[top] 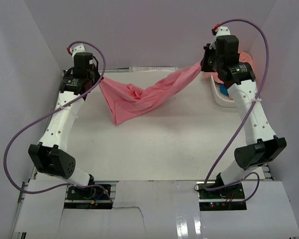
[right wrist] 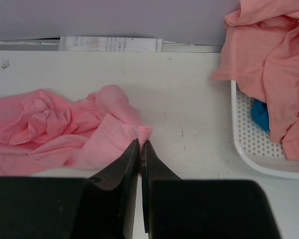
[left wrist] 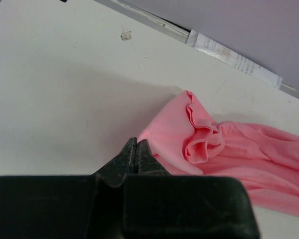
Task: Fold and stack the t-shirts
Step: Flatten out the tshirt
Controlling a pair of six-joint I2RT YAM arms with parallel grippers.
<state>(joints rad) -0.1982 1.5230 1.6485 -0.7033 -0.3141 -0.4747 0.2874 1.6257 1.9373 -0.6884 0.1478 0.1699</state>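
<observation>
**A:** How many t-shirts do we count?

**B:** One rose-pink t-shirt (top: 139,97), strung across the far half of the white table (top: 164,149), its middle sagging low. The left gripper (left wrist: 136,145) pinches one end and the right gripper (right wrist: 140,145) the other; both jaws are closed on cloth.

**A:** And around it?

**B:** One white slotted basket (right wrist: 251,152) at the right holds a salmon heap (right wrist: 269,55) whose pieces we cannot count, plus one blue scrap (right wrist: 260,114). Pale walls (top: 149,35) enclose the table.

There was 1 pink t-shirt (top: 144,97), 1 table (top: 164,149), 1 white basket (right wrist: 254,149), a salmon t-shirt heap (right wrist: 269,59) too bunched to count, 1 blue item (right wrist: 260,114), 1 printed strip (right wrist: 109,44), 2 grippers, left gripper (left wrist: 136,145), right gripper (right wrist: 140,144)
</observation>
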